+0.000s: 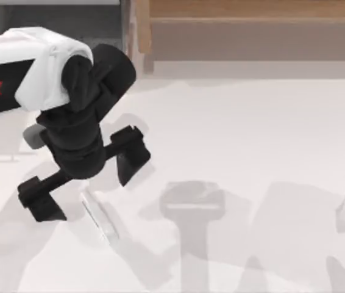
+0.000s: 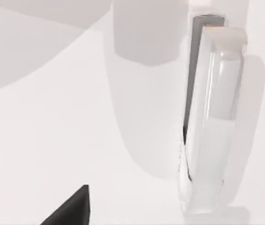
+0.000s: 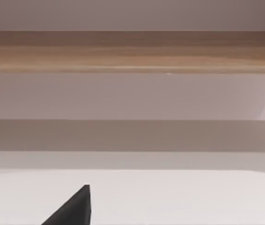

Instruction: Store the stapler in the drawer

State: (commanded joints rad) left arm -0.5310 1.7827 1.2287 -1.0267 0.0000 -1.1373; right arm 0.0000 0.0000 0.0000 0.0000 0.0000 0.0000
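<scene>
Two black fingers of my left gripper (image 1: pixel 84 183) stand spread wide apart with nothing between them, hanging over the left part of the white table (image 1: pixel 252 134). Lying flat on the table just under and a little toward the near edge from that gap is the stapler (image 1: pixel 99 220), a pale slim bar set at a slant; I cannot tell whether a finger touches it. In the left wrist view the stapler (image 2: pixel 212 122) runs lengthwise, apart from one dark fingertip (image 2: pixel 74 208). Grey shadows of the arms fall on the table around it. At the far edge the drawer (image 1: pixel 56 24) sits behind my left arm, beside the long brown wooden unit (image 1: pixel 258 18). As for my right gripper, I cannot tell its jaws; its wrist view faces the wooden unit (image 3: pixel 132 49).
</scene>
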